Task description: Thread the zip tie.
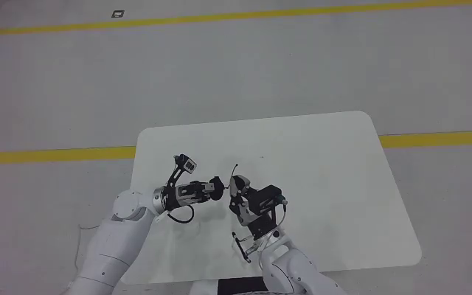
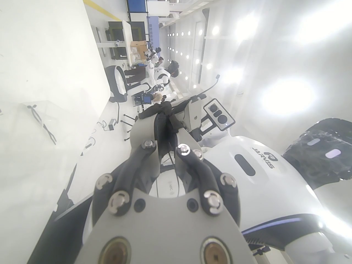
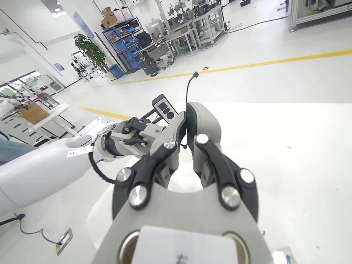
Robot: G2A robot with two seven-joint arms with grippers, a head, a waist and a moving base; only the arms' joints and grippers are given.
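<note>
Right gripper (image 3: 187,130) pinching one zip tie (image 3: 188,89); left gripper (image 2: 165,111) pressed together; white table (image 1: 332,162); two spare ties (image 1: 241,247), lower centre.

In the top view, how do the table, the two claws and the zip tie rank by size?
1. The table
2. The left claw and right claw, about alike
3. The zip tie, a thin strand

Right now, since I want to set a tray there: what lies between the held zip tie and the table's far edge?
Bare table, save a small dark speck, beyond the zip tie; the top view shows it.
</note>
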